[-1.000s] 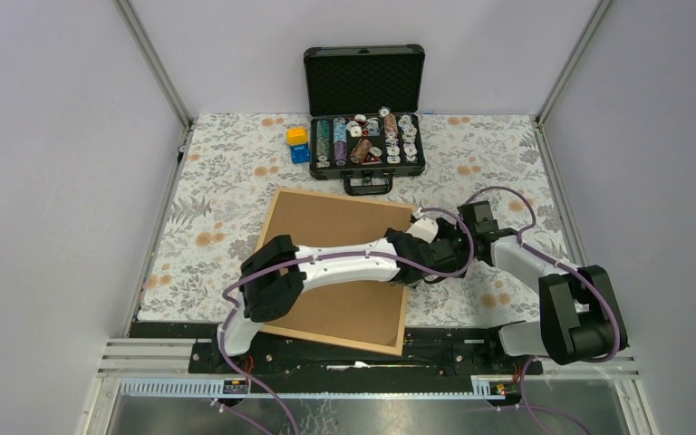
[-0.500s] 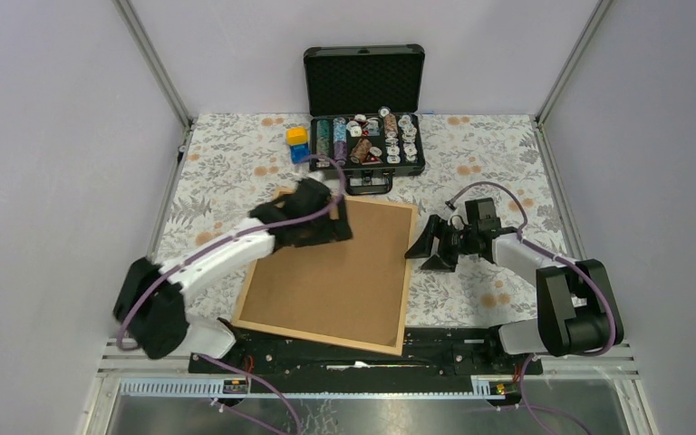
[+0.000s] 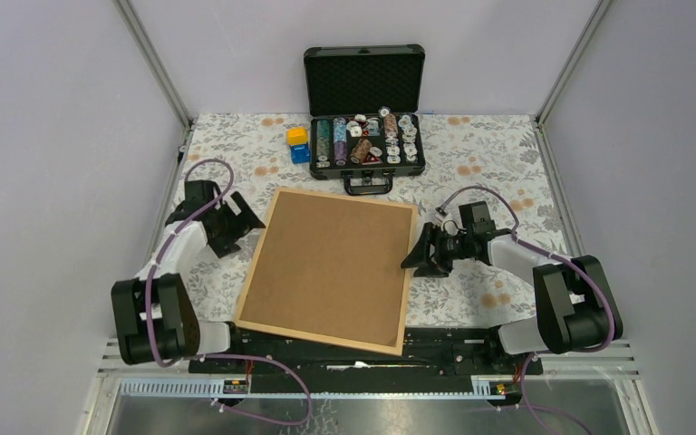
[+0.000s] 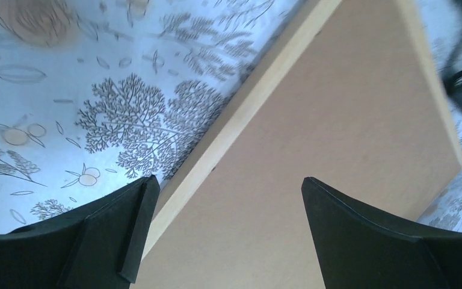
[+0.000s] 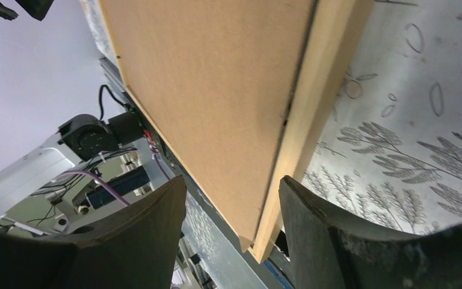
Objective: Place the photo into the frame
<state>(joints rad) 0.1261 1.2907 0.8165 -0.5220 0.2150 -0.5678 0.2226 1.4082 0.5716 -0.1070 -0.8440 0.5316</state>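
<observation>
The frame (image 3: pixel 256 265) of thin light wood lies flat in the middle of the floral cloth, back side up. A plain brown backing board (image 3: pixel 331 267) fills it. The photo is hidden. My left gripper (image 3: pixel 240 228) is open just off the frame's left edge. In the left wrist view its fingers (image 4: pixel 126 229) stand wide, with the wood edge (image 4: pixel 228 126) and the board (image 4: pixel 337 120) beyond them. My right gripper (image 3: pixel 415 251) is open at the frame's right edge. In the right wrist view that edge (image 5: pixel 319 102) and the board (image 5: pixel 216 78) lie ahead of its parted jaws (image 5: pixel 233 180), untouched.
An open black case (image 3: pixel 362 145) with poker chips stands at the back, just beyond the frame's far edge. A yellow block on a blue one (image 3: pixel 298 143) sits to its left. The frame's near right corner (image 3: pixel 397 349) overhangs the cloth onto the base rail. Walls close both sides.
My left arm has swung off the backing board to the frame's left side and its gripper has opened wide. My right gripper has narrowed and stays by the right edge.
</observation>
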